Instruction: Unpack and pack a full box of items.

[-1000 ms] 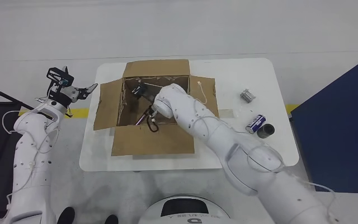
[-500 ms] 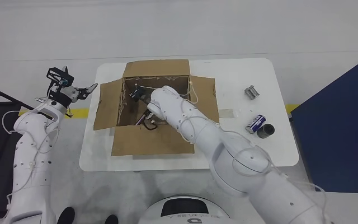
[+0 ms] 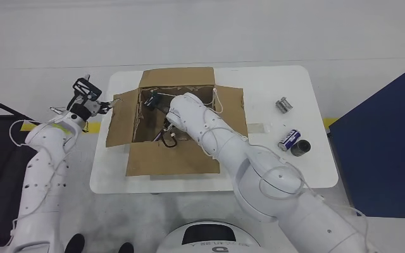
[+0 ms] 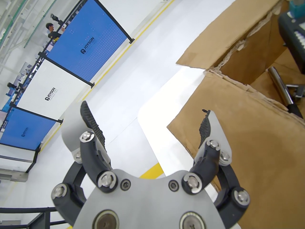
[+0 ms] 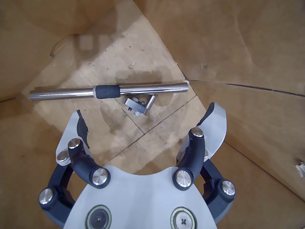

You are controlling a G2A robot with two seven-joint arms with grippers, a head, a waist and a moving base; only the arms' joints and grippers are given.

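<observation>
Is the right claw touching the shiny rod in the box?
Apart. The right wrist view shows bare box floor between the right gripper and the metal rod.

Printed logos on partition panels (image 4: 95, 39)

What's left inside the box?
A metal rod with a black sleeve and a small bracket by it lie on the box floor, below the open right gripper. The floor behind the gripper is hidden.

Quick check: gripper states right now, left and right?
Left gripper: open, empty, beside a flap of the cardboard box.
Right gripper: open, empty, inside the cardboard box, facing the metal rod.
</observation>
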